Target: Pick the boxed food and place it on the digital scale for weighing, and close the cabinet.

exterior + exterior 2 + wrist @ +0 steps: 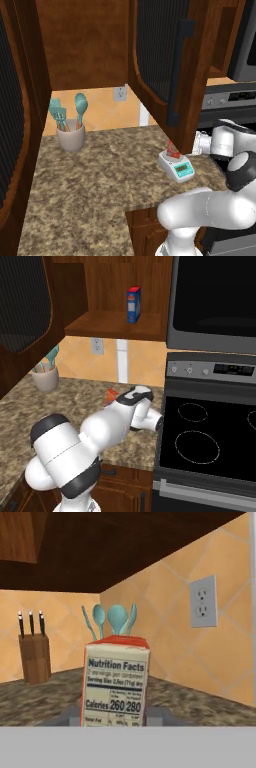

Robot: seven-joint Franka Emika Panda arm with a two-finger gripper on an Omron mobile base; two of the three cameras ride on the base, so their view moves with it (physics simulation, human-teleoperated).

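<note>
The cabinet point(165, 60) is seen with its ribbed-glass door swung open above the granite counter point(85, 175). The white arm is stretched low across the counter's right end, beside the stove point(210, 441), its hand hidden behind the door edge in the left base view. The digital scale point(177, 167) is set near the counter's right edge, and the boxed food point(116, 682) is stood upright on it. The carton is framed close before the gripper, whose fingers are set apart; a grip on the carton cannot be confirmed.
</note>
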